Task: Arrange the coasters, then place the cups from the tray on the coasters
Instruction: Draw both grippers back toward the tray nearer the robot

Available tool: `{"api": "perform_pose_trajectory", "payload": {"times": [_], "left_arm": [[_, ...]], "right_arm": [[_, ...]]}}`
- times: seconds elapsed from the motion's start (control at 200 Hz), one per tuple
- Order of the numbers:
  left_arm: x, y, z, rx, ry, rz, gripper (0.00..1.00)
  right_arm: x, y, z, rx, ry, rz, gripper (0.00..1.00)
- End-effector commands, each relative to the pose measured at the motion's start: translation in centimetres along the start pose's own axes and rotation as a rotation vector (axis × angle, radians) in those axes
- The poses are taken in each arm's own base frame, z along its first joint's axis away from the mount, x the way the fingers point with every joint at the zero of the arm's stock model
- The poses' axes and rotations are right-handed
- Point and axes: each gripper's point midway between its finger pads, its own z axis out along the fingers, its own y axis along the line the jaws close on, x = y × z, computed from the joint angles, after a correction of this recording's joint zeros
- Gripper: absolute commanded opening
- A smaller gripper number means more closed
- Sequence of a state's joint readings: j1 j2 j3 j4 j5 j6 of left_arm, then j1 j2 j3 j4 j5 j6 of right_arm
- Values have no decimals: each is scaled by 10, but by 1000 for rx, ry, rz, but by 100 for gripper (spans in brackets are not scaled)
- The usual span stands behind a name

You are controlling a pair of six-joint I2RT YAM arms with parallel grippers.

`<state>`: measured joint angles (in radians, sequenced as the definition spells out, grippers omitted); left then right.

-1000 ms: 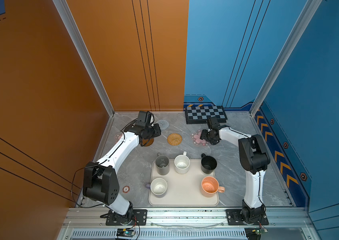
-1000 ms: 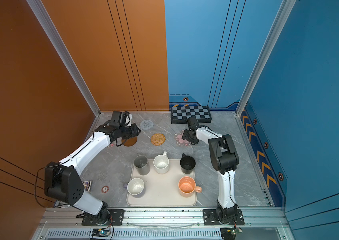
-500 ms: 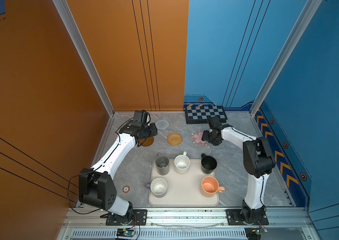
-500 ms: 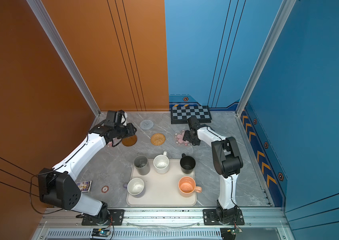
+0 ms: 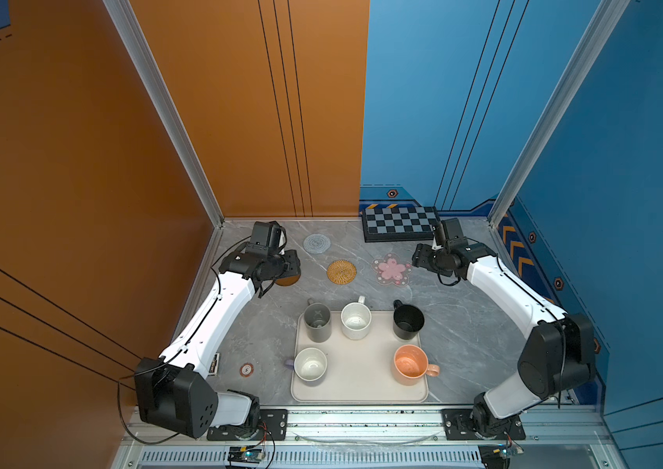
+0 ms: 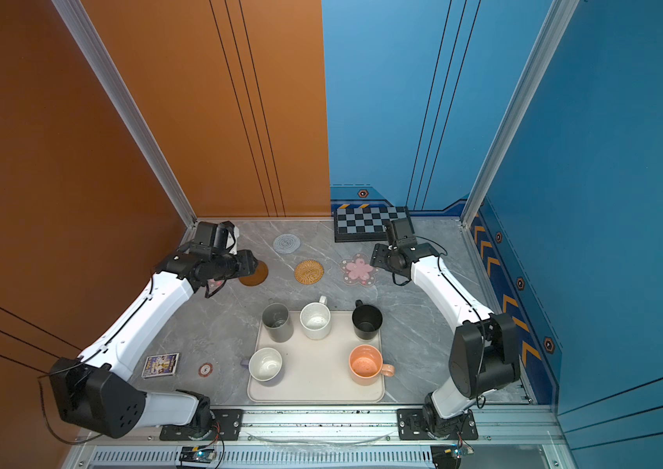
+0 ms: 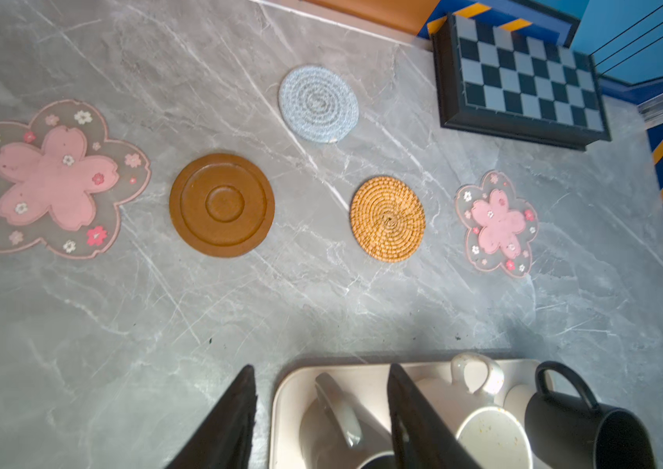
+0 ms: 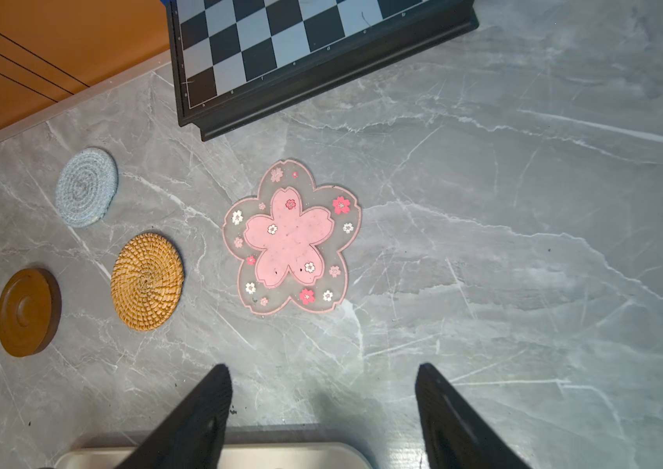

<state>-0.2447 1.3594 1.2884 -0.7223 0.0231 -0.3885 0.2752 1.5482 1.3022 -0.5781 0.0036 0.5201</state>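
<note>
Grey marble-look table [image 5: 464,337], flat, walled on three sides. Directly on it — five coasters in the back half, none touching. Four form a rough row: flower coaster [image 7: 53,178] at the left end, brown disc [image 7: 221,205], rattan round [image 5: 341,271], second flower coaster [image 5: 391,269] at the right end. Knitted grey-blue round [image 5: 317,243] sits behind the row, nearer the back wall, between brown disc and rattan round. Chequered board [image 5: 399,223] lies at the back, against the blue wall. Cream tray [image 5: 362,373] rests at front centre. Left of the tray — a small red-and-white sticker [image 5: 246,369], then a printed card [image 6: 160,364], both flat.
</note>
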Motion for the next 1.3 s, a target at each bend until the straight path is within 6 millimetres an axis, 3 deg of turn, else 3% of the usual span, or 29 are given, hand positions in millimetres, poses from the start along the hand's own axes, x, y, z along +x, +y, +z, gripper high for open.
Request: {"api": "perform_pose_trajectory", "payload": {"times": [0.0,0.23,0.541,0.571,0.696,0.946,1.296], "left_arm": [[29,13,-19,-89,83,87,54],[56,16,-55,-66,23,66,62],[93,17,-73,-11,-9,41,65],[104,23,-68,-24,10,42,66],[115,27,-68,-25,11,37,66],[120,20,-66,-5,39,51,67],[118,12,-60,-20,59,73,67]], "right_arm": [[17,-13,-21,36,13,-35,75],[37,-27,-67,43,-32,-55,76],[87,-50,-111,43,-56,-97,77],[90,-53,-114,41,-62,-94,78],[104,-63,-121,38,-75,-62,79],[117,-61,-124,28,-14,-75,79],[116,-53,-109,53,33,-117,79]]}}
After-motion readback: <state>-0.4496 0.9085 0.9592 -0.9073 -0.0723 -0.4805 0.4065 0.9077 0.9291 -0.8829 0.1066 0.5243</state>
